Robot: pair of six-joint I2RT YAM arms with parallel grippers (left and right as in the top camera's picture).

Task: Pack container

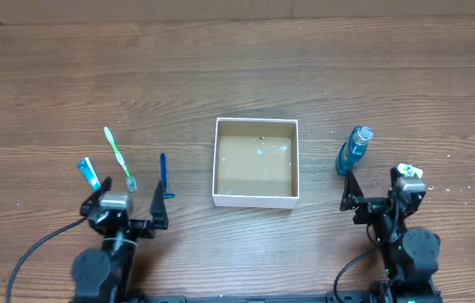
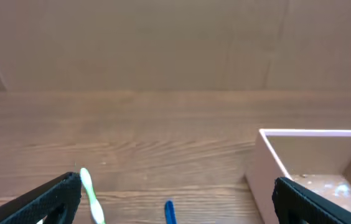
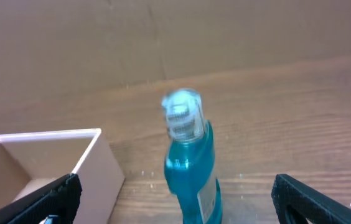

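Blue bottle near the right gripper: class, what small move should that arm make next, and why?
Probably ease the right gripper forward around the blue bottle: its jaws are open, the bottle stands just ahead of the gap, and the box holds nothing yet.

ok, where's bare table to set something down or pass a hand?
The whole far strip of table beyond the container is bare. Narrow gaps: blue stick to container, container to bottle. Crowded at left: green toothbrush, small blue-white item.
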